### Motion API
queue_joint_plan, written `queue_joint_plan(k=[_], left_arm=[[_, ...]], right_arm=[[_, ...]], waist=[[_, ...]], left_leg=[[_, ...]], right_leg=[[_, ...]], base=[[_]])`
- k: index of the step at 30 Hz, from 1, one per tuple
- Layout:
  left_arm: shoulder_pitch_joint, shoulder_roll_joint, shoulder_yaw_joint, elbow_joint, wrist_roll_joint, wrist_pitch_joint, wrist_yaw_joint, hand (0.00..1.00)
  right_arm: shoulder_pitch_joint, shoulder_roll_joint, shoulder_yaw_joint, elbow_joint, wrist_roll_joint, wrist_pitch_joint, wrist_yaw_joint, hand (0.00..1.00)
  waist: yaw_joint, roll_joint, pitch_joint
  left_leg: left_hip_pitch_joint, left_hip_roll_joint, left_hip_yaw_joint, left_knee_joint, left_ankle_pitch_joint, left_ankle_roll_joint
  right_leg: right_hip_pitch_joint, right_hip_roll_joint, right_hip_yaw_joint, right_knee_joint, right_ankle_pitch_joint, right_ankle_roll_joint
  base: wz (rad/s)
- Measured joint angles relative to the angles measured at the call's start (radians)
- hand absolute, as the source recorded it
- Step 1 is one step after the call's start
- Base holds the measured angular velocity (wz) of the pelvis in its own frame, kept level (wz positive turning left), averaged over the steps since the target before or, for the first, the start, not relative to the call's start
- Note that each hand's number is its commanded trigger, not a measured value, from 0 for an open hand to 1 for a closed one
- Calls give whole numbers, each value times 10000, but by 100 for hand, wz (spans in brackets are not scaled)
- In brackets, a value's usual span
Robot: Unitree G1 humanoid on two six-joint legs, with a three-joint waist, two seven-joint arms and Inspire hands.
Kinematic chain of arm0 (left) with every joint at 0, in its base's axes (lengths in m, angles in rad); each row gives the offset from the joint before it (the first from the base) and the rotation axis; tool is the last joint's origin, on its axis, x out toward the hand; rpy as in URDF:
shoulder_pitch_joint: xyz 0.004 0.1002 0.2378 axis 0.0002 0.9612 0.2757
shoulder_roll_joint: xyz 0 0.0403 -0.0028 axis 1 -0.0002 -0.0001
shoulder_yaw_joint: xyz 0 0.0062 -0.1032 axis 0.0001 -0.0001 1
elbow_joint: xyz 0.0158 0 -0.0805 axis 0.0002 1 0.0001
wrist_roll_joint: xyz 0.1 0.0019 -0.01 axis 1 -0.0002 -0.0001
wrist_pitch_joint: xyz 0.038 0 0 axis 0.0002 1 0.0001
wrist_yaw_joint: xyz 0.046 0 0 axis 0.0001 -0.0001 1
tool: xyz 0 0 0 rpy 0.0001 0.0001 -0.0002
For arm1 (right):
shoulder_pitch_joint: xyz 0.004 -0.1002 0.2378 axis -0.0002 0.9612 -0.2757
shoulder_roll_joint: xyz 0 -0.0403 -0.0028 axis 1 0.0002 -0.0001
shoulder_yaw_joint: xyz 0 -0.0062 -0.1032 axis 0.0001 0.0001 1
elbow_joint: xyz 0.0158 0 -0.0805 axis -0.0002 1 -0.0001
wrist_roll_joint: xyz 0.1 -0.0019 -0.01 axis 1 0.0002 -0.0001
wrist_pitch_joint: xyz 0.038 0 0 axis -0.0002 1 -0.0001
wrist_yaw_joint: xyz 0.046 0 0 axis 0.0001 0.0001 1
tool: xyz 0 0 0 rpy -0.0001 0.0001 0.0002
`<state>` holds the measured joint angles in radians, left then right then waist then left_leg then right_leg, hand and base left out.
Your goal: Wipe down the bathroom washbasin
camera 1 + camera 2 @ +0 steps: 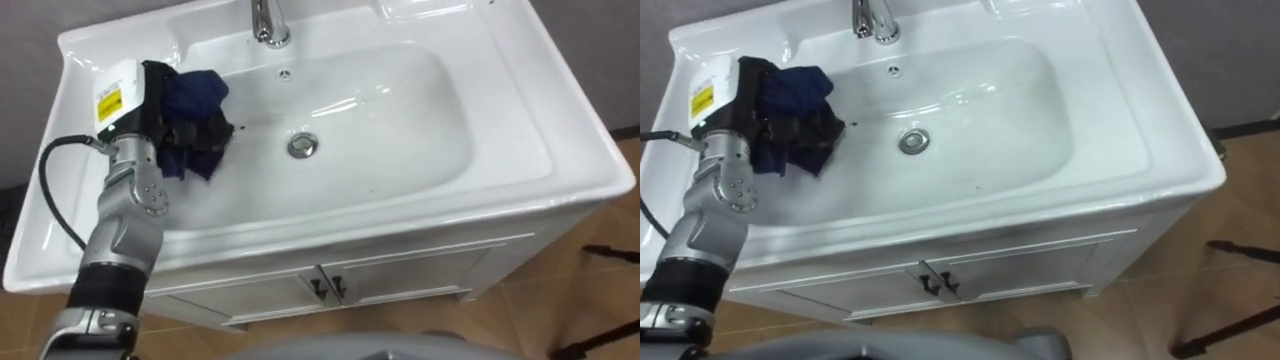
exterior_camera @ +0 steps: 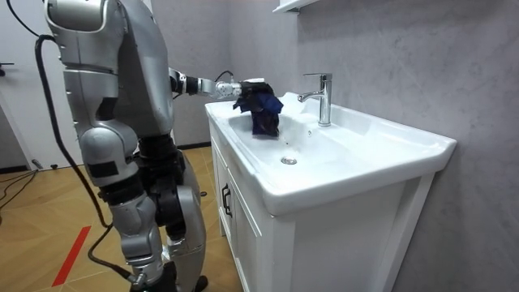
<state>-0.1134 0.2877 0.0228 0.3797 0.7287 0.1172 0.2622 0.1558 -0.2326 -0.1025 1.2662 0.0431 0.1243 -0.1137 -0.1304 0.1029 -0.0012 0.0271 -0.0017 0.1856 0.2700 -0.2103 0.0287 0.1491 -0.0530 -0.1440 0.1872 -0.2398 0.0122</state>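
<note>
- Basin (image 1: 560,150): fixed white ceramic on a cabinet (image 1: 400,275), glossy and hard. I judge it slick, with nothing to grasp, only a surface to press against.
- My left hand (image 1: 160,110) is clenched around a dark blue cloth (image 1: 200,92) over the bowl's left slope. I can't tell whether the cloth touches the ceramic.
- That cloth looks soft, light and limp, with folds hanging loose. I'd hold it by the bunched middle so the ends spread flat.
- Farther in sits the drain (image 1: 303,145), then the faucet (image 1: 265,25) on the back rim, where I reckon loose cloth could snag.

Left hand (image 1: 152,100) fingers (image 1: 213,133) partly under cloth (image 1: 196,92)
</note>
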Motion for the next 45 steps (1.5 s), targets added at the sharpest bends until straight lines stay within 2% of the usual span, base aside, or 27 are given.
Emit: queue_joint_plan(k=[3, 7, 9, 11, 15, 20, 24, 34, 40, 45], left_arm=[[-1, 68, 370, -2, -180, 55, 201, 100], [-1, 139, 938, -40, -173, 64, 210, 100], [0, 160, 1004, -81, -172, 68, 305, 100], [1, 164, 1175, -232, -158, 67, 336, 100], [2, 189, 1573, -585, -144, 54, 619, 100], [194, 258, 2061, -1158, -145, 31, 855, 100], [403, 417, 2102, -1367, -147, 63, 931, 100], [469, 418, 2099, -1366, -141, 78, 921, 100], [902, 415, 2093, -1365, -83, 88, 786, 100], [1173, 412, 2082, -1321, 32, 264, 702, 100]], right_arm=[[-1, 0, -19, -32, 10, -3, -86, 0], [21, -4, -205, -278, -44, -31, -67, 0], [13, -4, -204, -367, -37, -38, -46, 0], [46, -3, -326, -580, -45, -52, 20, 0], [71, -10, -406, -603, -20, -193, 74, 0], [300, -7, -359, -548, -31, -247, 98, 0], [510, -7, -359, -551, -31, -216, 85, 0], [470, -12, -348, -648, -32, -198, 394, 0], [412, 6, -284, -599, 28, -214, 410, 0], [411, 6, -278, -599, -61, -173, 411, 0]], waist=[[55, 21, -13], [266, 188, -34], [299, 238, -40], [479, 290, -28], [558, 258, 4], [824, 273, -7], [874, 258, 3], [989, 218, 15], [892, 220, 14], [810, 215, 17]], left_leg=[[-45, -69, -253, 36, -1, 0], [-58, -107, -393, 37, 0, 3], [-90, -127, -476, 35, 1, 5], [-114, -125, -496, 44, 1, 5], [-133, -128, -500, 40, 1, 5], [-88, -133, -501, 0, -1, 1], [-53, -137, -506, 0, -2, 0], [-2, -134, -507, -23, -6, -2], [2, -138, -524, -15, -6, -2], [-22, -155, -573, -13, -6, -2]], right_leg=[[94, -34, -245, -27, -7, 11], [119, -49, -355, -21, -9, 14], [116, -51, -366, -24, -10, 17], [86, -45, -360, -27, -14, 16], [77, -44, -354, -33, -21, 17], [45, -40, -210, -52, -20, 16], [80, -48, -206, -53, -20, 17], [67, -38, -107, -21, -21, 15], [77, -29, -83, -28, -20, 13], [74, -36, -117, -53, -20, 14]], base=[[22], [7], [8], [0], [0], [-9], [0], [-1], [0], [0]])
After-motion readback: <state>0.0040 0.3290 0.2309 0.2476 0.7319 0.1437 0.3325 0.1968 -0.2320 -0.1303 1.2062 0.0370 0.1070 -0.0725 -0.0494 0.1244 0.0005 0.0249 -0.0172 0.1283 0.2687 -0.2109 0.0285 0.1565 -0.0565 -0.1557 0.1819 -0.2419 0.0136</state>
